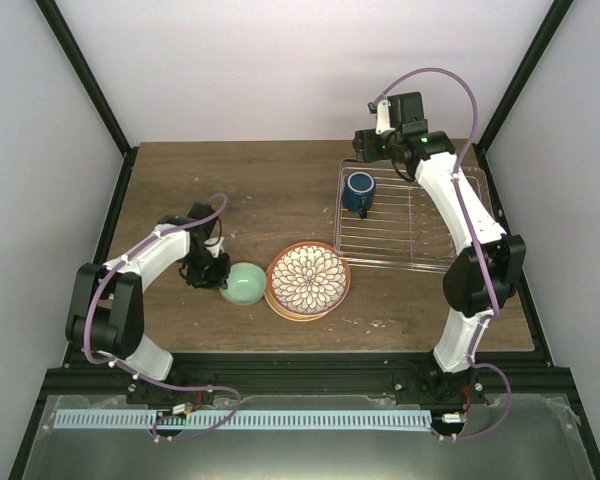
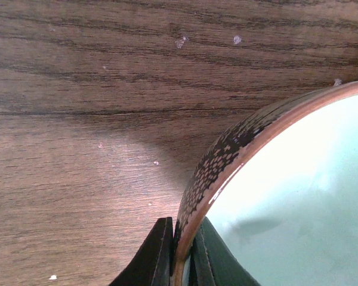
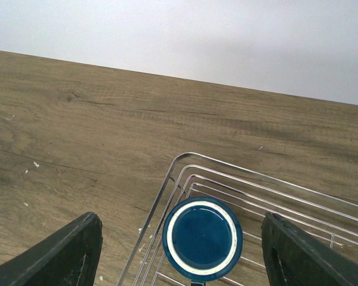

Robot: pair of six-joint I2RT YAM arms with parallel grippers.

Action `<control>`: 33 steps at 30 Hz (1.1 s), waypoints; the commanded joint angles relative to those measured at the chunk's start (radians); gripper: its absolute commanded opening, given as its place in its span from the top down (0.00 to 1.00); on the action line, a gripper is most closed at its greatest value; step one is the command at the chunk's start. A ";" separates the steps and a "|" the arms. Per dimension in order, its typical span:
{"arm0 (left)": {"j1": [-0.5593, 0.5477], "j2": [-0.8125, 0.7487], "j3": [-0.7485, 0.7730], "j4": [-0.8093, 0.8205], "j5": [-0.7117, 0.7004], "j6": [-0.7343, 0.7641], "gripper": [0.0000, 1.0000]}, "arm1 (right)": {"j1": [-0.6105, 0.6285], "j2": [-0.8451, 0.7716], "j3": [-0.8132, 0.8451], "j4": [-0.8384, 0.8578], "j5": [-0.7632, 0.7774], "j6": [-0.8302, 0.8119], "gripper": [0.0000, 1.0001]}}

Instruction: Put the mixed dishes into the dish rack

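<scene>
My left gripper [image 1: 212,270] is shut on the left rim of the pale mint-green bowl [image 1: 245,283]. In the left wrist view one finger [image 2: 155,256] is outside the dark-patterned, terracotta-edged rim, and the other is inside the bowl [image 2: 298,196]. A stack of terracotta-rimmed plates [image 1: 308,280], the flower-petal one on top, lies just right of the bowl. The dark blue mug [image 1: 359,190] stands upside down in the far-left corner of the wire dish rack [image 1: 420,225]. My right gripper [image 3: 180,241] hangs open and empty above the mug [image 3: 203,238], its fingers wide on either side.
The rack [image 3: 268,187] lies flat at the table's far right, near the right frame post [image 1: 515,90]. White crumbs dot the wood [image 2: 180,42]. A bare wooden table [image 1: 230,190] lies between the arms.
</scene>
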 commanded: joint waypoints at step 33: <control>0.136 -0.113 0.104 1.062 0.799 -0.566 1.00 | 0.007 -0.004 -0.175 0.346 -0.877 0.060 0.26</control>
